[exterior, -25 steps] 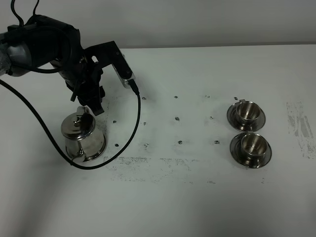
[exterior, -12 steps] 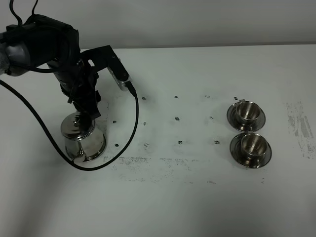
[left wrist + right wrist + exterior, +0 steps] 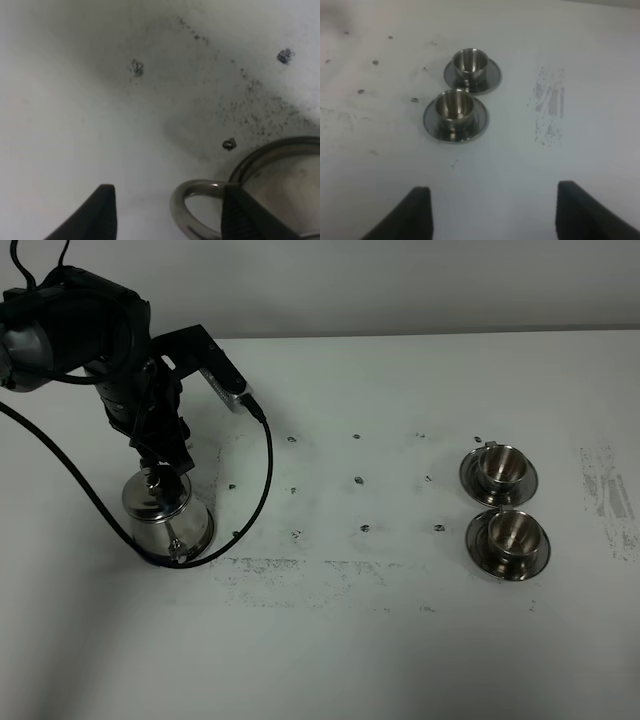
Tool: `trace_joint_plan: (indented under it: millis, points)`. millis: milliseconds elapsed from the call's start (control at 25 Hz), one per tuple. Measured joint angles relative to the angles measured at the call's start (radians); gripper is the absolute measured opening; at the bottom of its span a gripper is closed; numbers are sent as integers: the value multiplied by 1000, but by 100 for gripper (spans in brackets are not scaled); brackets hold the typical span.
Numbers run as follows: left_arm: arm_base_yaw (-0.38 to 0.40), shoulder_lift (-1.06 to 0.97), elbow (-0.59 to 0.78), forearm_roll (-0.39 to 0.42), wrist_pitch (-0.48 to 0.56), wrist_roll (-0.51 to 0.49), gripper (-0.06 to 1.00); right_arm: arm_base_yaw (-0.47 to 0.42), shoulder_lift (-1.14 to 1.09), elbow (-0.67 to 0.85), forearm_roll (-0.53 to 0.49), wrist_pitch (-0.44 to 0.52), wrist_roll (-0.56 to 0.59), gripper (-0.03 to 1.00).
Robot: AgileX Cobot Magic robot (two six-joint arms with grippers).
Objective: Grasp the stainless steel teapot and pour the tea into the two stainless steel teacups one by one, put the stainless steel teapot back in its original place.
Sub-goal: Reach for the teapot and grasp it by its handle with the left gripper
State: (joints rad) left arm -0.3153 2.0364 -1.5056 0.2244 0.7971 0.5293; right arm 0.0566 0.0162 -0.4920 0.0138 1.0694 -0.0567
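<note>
Two cups on saucers sit right: far cup (image 3: 498,466), near cup (image 3: 508,532). The lidded teapot (image 3: 166,512) stands left, under the left gripper (image 3: 165,458). Left wrist: its fingers straddle the pot's handle (image 3: 200,185), unclamped. Right wrist: the right gripper (image 3: 493,187) gapes; both cups look dry inside.

The shiny, squat stainless steel teapot (image 3: 165,512) stands upright with its knobbed lid on at middle left of the frame, while at right the upper teacup (image 3: 500,467) and lower teacup (image 3: 508,532) sit upright on round saucers, just beside each other
</note>
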Motion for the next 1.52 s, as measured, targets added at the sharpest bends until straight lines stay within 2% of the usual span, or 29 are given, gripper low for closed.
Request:
trace_joint_plan:
  millis: [240,800,1120,1280,1520]
  points:
    - [0,0,0,21,15,-76,45,0,0,0,0,0,0,51]
    - [18,-35,0,81,141,-280,45,0,0,0,0,0,0,51]
    - [20,-40,0,80,220,-363,45,0,0,0,0,0,0,51]
    - [23,-40,0,79,204,-392,45,0,0,0,0,0,0,51]
    - [44,-40,0,89,93,-426,45,0,0,0,0,0,0,51]
